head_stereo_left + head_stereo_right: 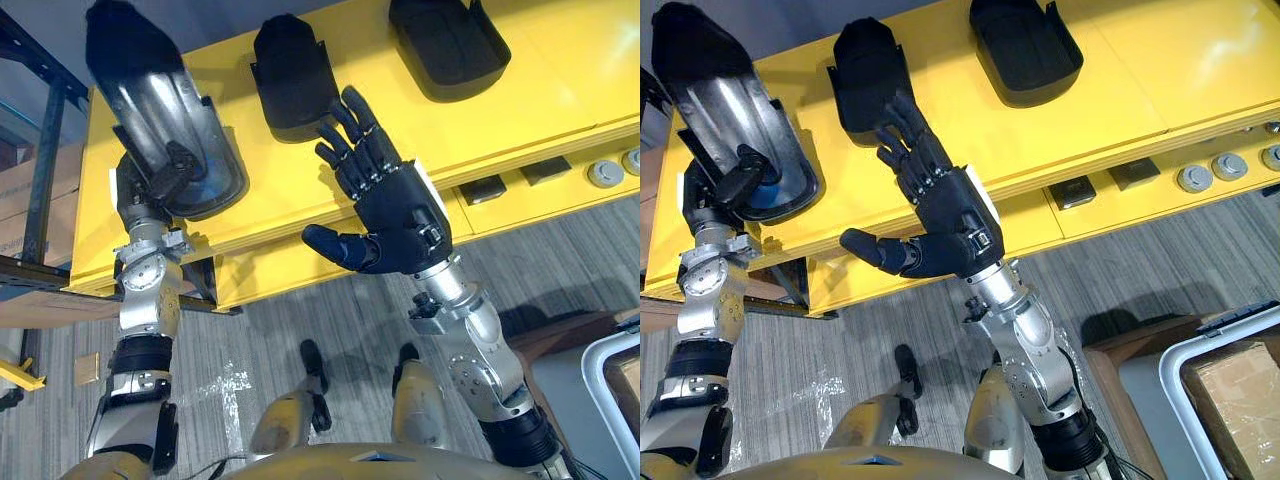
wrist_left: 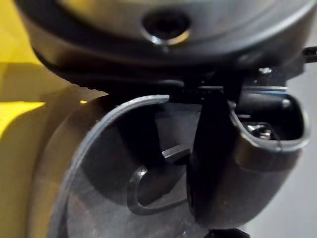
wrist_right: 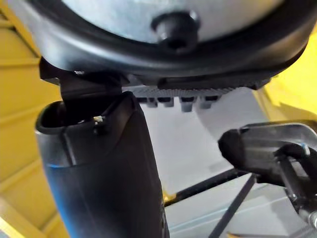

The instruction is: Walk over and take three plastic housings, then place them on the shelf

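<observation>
My left hand (image 1: 140, 195) is shut on a black plastic housing (image 1: 150, 90) at the left end of the yellow shelf (image 1: 540, 90). Its thumb (image 2: 237, 163) presses inside the shell's glossy hollow (image 2: 99, 188), and the fingers are hidden behind it. The housing stands tilted, its lower rim close to the shelf top. A second housing (image 1: 290, 75) lies on the shelf's middle and a third (image 1: 445, 40) further right. My right hand (image 1: 395, 215) is open, fingers spread, over the shelf's front edge just below the second housing, holding nothing.
A lower yellow ledge at the right carries round grey parts (image 1: 605, 172) and small black blocks (image 1: 485, 188). A dark metal rack (image 1: 45, 150) stands to the left. A white-rimmed crate with a cardboard box (image 1: 1230, 390) sits on the floor at the lower right.
</observation>
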Robot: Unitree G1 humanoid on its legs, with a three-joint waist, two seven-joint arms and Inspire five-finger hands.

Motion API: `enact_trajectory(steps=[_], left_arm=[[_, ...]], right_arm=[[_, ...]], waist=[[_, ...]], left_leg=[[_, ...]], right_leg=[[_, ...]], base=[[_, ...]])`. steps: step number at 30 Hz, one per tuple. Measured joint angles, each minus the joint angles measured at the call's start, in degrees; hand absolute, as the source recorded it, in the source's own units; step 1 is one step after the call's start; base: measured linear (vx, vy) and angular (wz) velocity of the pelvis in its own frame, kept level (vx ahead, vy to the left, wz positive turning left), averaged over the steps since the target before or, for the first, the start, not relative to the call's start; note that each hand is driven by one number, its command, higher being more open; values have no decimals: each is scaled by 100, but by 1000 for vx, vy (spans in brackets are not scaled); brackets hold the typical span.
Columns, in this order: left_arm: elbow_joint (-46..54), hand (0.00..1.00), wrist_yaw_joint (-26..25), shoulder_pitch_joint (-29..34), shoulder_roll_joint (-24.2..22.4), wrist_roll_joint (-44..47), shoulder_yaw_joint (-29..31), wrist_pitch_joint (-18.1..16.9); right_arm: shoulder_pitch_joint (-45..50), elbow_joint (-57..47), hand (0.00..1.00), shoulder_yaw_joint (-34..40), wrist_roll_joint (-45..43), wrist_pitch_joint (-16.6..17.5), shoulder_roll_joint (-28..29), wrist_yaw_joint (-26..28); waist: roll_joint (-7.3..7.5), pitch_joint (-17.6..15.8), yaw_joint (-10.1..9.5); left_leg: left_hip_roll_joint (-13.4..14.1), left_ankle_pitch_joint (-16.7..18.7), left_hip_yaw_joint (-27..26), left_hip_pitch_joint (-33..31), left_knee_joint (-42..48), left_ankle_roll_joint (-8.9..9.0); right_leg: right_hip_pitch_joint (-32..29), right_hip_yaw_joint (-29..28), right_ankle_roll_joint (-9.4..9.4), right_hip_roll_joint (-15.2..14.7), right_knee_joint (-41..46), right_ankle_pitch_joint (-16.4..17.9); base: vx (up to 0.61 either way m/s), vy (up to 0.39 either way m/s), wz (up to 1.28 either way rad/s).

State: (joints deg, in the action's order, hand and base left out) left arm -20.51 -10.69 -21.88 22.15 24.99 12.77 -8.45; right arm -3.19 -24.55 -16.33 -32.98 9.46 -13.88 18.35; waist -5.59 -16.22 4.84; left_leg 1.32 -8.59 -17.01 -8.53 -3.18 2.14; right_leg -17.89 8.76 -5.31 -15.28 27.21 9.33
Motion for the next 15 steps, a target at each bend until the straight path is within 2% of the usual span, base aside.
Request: enact_trajectory(steps=[3, 5, 15], left_arm=[[0, 0, 55, -9, 177, 24, 6, 47], [-3, 0, 85, -10, 204, 42, 33, 185], [-272, 0, 95, -245, 340, 162, 528, 1153]], right_arm=[[5, 0, 100, -14, 0, -2, -34, -2], [2, 0, 100, -18, 0, -1, -167, 4], [11, -1, 100, -260, 6, -117, -239, -2]], waist=[[-2, -66, -11], [-41, -98, -18], [-86, -117, -5]], left_leg=[[-18, 139, -31, -20, 139, 19], [29, 292, -297, -44, 296, -9], [15, 316, -462, -85, 505, -53]], right_leg=[[-4, -26, -8, -58, 111, 75], [-4, -77, -20, -99, 176, 117], [-83, -153, -48, -174, 268, 193]], base=[[29, -38, 0], [18, -37, -3], [35, -20, -1]])
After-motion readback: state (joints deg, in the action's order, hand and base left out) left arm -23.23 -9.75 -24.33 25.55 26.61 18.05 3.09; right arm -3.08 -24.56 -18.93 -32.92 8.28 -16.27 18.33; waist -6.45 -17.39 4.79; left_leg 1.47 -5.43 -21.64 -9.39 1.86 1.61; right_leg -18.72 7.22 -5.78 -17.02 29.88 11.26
